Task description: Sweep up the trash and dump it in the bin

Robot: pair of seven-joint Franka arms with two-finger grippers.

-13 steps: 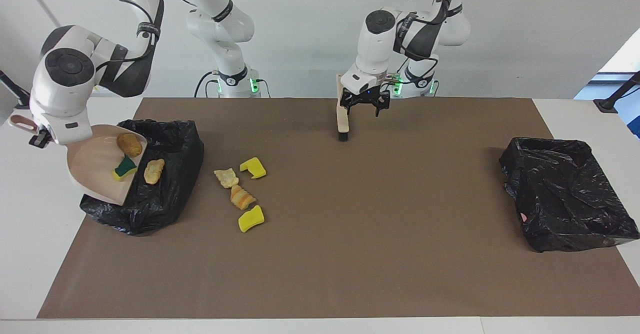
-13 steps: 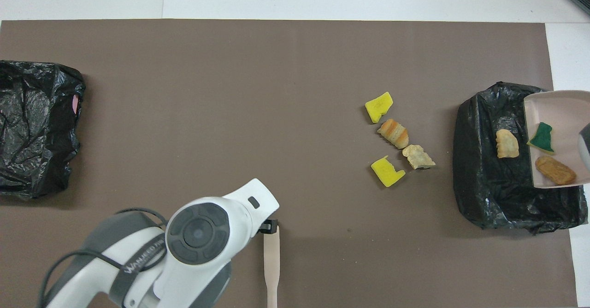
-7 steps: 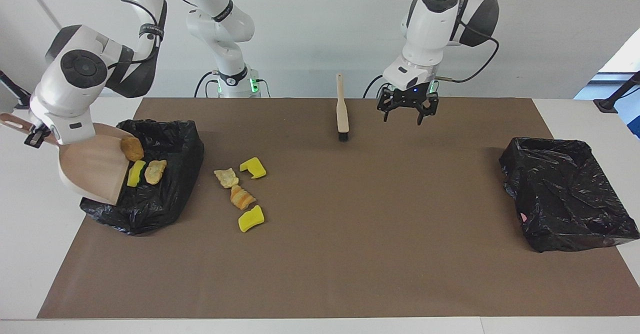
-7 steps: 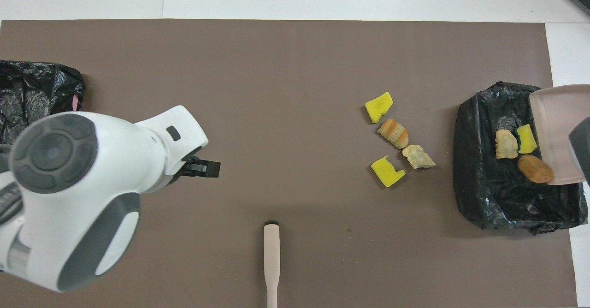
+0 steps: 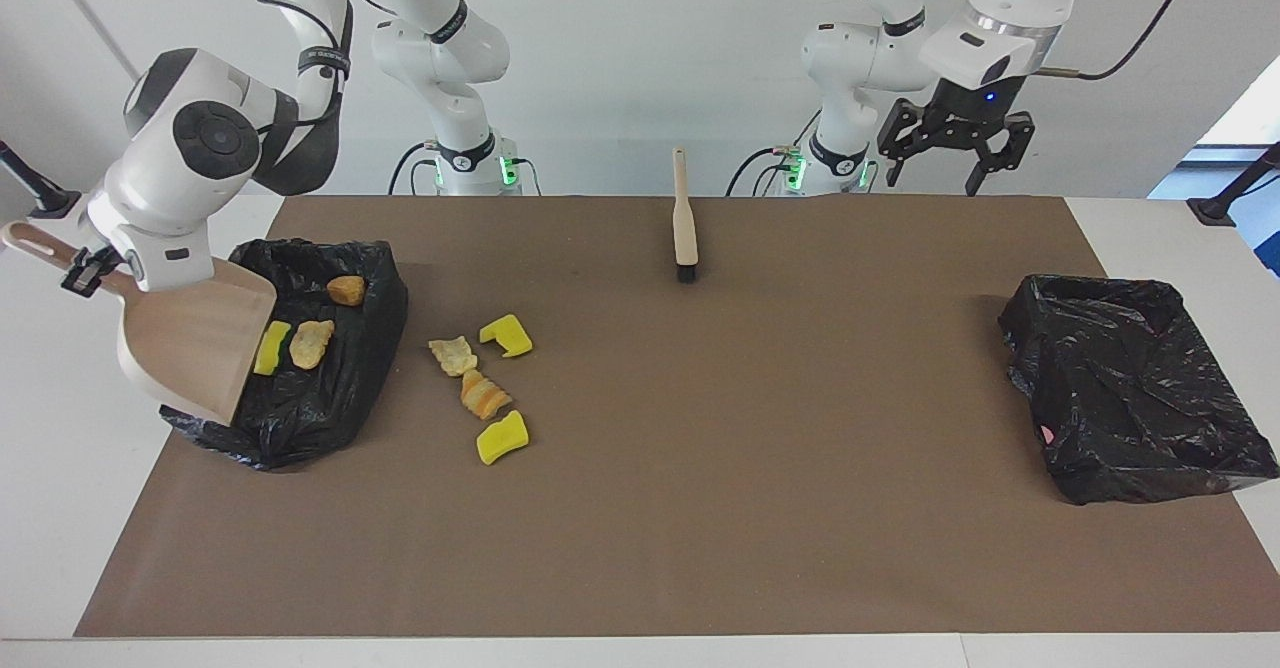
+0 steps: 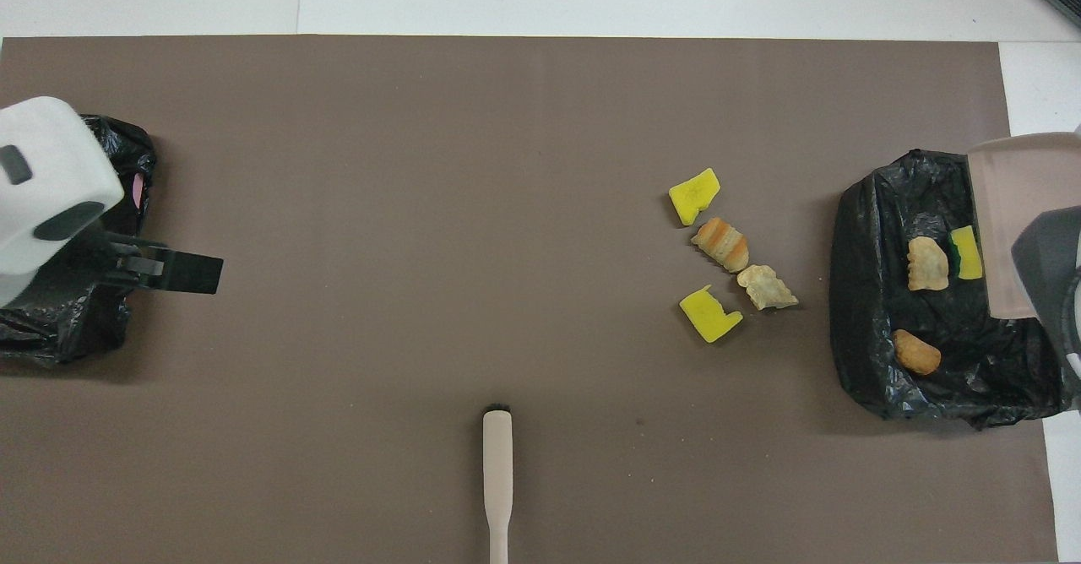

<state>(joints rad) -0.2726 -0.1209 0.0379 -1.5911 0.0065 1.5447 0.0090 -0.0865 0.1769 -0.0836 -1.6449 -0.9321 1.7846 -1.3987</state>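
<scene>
Your right end effector [image 5: 85, 270], clamping the dustpan [image 5: 195, 343], has just tipped three bits into the bin [image 5: 370, 278]; your empty left end effector [image 5: 955, 153] has lifted away open, four bits [image 5: 480, 378] left.

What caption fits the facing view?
Right gripper tips the dustpan over the bin; three scraps inside, four on the mat; left gripper open, raised.

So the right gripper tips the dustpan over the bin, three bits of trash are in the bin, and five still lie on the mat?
Not quite: four bits of trash lie on the mat, not five, as the overhead view shows. The rest stands: the right gripper tips the dustpan over the bin, with three bits inside.
</scene>
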